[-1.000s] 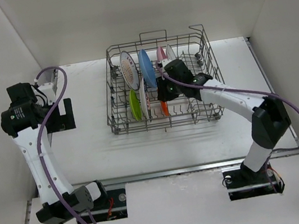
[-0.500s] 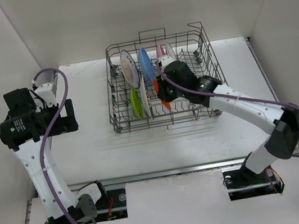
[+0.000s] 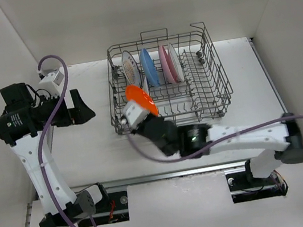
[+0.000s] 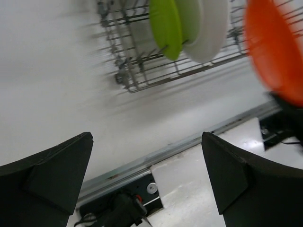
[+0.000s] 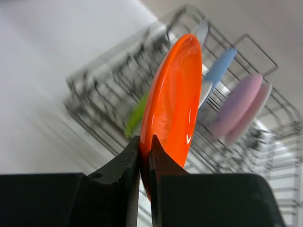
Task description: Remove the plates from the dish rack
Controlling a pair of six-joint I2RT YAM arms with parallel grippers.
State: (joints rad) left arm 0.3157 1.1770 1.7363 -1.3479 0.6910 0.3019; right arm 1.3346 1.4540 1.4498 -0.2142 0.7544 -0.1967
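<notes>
The right fingers (image 5: pixel 124 172) pinch the orange plate (image 3: pixel 140 99) by its rim, aloft at the dish rack's (image 3: pixel 221 73) 7 o'clock corner, while the left fingers (image 4: pixel 52 175), spread wide and empty, hover at its 9 o'clock.

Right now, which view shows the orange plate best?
Right wrist: the orange plate stands large and nearly edge-on, its lower rim pinched in the right claw. Top view shows it small; left wrist catches only a blurred edge.

dish rack (image 5: pixel 92 87): blurred | orange plate (image 4: pixel 279 47): blurred, cut off at top and right edges
</notes>
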